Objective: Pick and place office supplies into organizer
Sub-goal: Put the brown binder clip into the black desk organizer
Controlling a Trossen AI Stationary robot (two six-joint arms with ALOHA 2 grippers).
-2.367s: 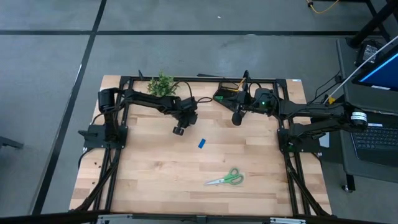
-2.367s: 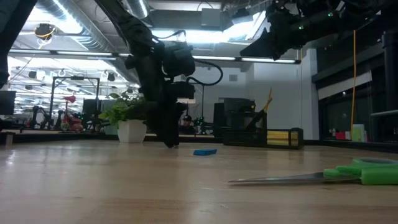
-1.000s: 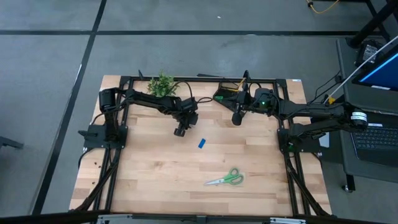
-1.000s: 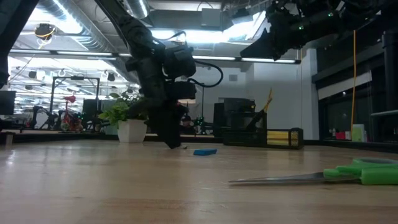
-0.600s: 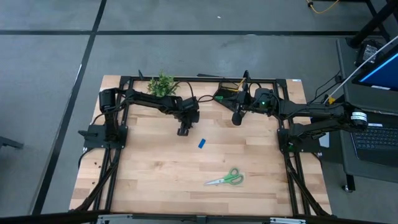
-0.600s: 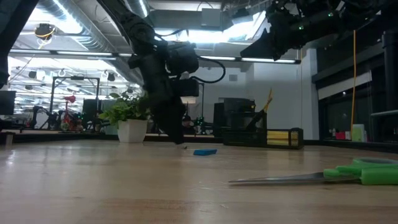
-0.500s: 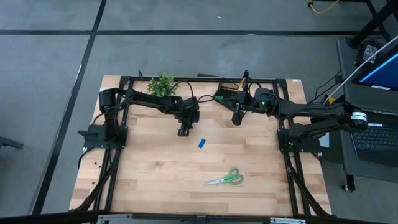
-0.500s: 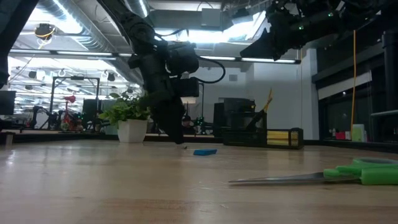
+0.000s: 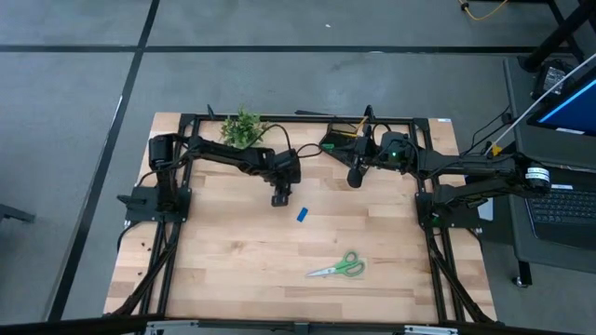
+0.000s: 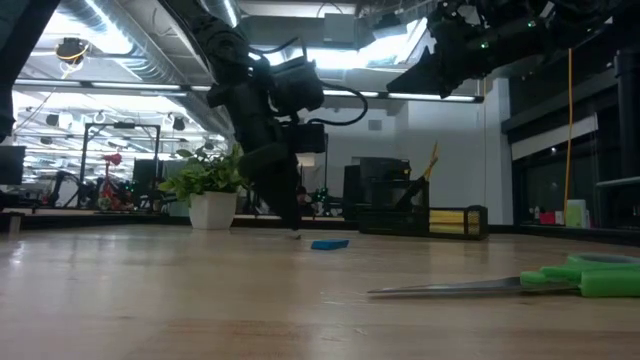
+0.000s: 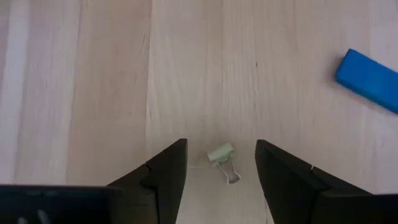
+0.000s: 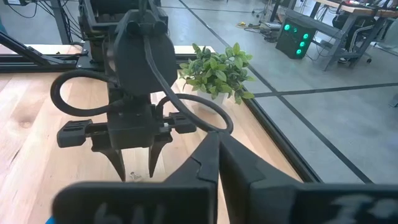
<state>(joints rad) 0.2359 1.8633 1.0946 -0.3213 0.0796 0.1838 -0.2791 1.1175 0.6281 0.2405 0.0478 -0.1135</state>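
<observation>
While the left gripper (image 11: 217,180) hangs low over the table (image 9: 233,261), its fingers (image 11: 165,180) are about half open and hold nothing. Between them lies a small pale green binder clip (image 11: 222,157), flat on the wood. A blue eraser (image 9: 302,215) lies near it. The green-handled scissors (image 9: 341,267) lie well apart, toward the front. The black organizer (image 9: 343,142) sits at the back edge, by a potted plant (image 9: 242,126). The right gripper (image 9: 354,177) waits up high near the organizer, with its fingers closed and empty.
</observation>
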